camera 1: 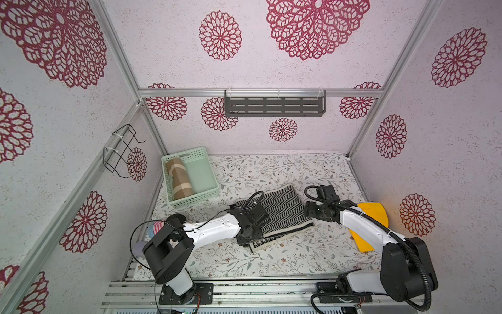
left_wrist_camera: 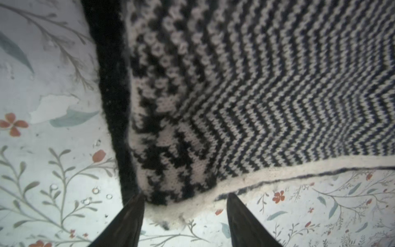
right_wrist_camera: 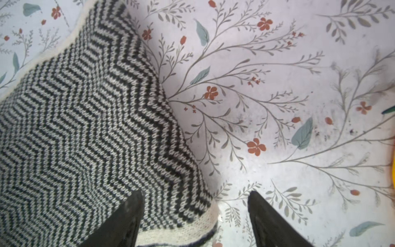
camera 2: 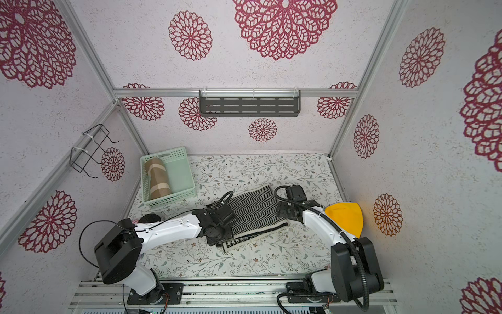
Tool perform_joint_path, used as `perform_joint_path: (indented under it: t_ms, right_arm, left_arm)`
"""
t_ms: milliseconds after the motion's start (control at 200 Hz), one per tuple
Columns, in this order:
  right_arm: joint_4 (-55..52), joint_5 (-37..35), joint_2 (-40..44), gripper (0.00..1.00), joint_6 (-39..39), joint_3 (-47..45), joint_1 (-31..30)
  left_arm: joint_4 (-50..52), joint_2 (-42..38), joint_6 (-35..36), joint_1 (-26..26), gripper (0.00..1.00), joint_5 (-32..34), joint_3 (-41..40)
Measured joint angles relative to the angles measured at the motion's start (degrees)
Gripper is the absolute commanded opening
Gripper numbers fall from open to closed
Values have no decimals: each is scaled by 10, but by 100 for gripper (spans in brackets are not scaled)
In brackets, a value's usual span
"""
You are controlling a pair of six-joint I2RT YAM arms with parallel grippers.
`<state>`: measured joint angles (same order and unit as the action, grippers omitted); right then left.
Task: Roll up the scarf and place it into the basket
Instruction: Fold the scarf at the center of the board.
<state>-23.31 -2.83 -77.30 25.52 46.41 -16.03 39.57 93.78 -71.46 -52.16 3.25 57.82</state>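
My left tool point(left_wrist_camera: 185, 196) is spread, its two fingers straddling a corner of the scarf point(left_wrist_camera: 256, 96) without pinching it. My right tool point(right_wrist_camera: 194, 193) is spread too, with one finger over the knit at the scarf's edge and the other over bare surface point(right_wrist_camera: 277, 107). Neither holds anything.

In both top views the scarf lies flat and folded near the middle of the surface, with no roll begun that I can see. I judge the whole job is ahead: roll, lift, place. The basket point(camera 1: 195, 200) sits at the far left corner and has a brown roll point(camera 1: 179, 179) in it.

My left forearm runs low from the near left corner. My right reaches in from the near right corner, past a yellow item point(camera 1: 372, 217) by the right edge.
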Motion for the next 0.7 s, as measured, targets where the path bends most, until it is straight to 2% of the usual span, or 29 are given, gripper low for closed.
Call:
perform_joint_path:
  t_ms: [90,185,260,415,560,701]
  right_arm:
    - [15,3,-7,79,0,-3,7]
    - [35,14,-18,79,0,-3,12]
    - [47,21,-29,80,0,-4,13]
    - [56,31,-48,80,0,-4,14]
    - [54,32,-58,80,0,-4,15]
    - [53,33,-65,80,-1,-4,16]
  left_arm:
    - [10,0,-2,-1,58,-1,0]
    - [18,0,-2,-1,48,0,0]
    - [21,1,1,-1,35,0,0]
    - [39,23,11,-1,0,3,24]
    - [53,17,22,-1,0,1,44]
    - [53,-21,26,-1,0,-15,43]
